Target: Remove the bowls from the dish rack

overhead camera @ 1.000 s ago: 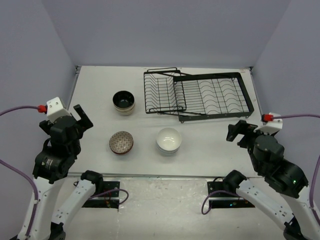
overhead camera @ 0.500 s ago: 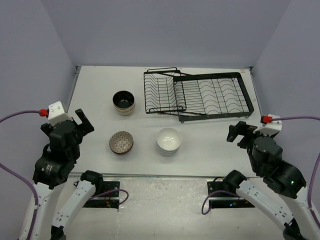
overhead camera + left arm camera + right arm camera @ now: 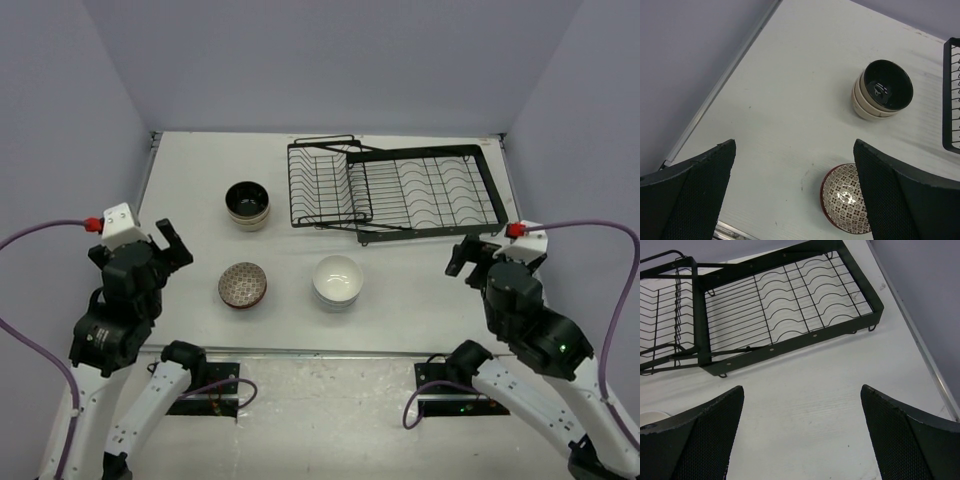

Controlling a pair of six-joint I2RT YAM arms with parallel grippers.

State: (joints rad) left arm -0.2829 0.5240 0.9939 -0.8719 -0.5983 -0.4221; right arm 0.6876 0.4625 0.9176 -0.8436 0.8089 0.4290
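The dish rack [image 3: 412, 150] sits at the far right of the counter [image 3: 190, 170], its long axis running left to right. Its slotted basket [image 3: 320, 185] is on the left and its flat section [image 3: 430, 190] on the right. No bowl shows in either part; only bare wire is visible from above and in the right wrist view.

The bowls are all on the counter, left of and nearer than the rack. A beige stack [image 3: 247, 203] with a dark inside stands just left of the slotted basket. A patterned bowl [image 3: 243, 285] lies nearer the arms, and a white stack [image 3: 337, 280] sits beside it to the right, apart from it.

The left tool [image 3: 168, 240] hovers at the counter's left edge with its fingers spread wide and nothing between them. The patterned bowl and the beige stack lie to its right and forward. The right tool [image 3: 465, 258] hangs near the right edge, also spread wide and empty, and points toward the flat section just ahead of it.

The right arm is the nearer one to the rack and the left arm the nearer one to the bowls. Since nothing seems left in the rack, the unloading looks done. Any coming move probably turns on drawing back, not on reaching for a bowl.
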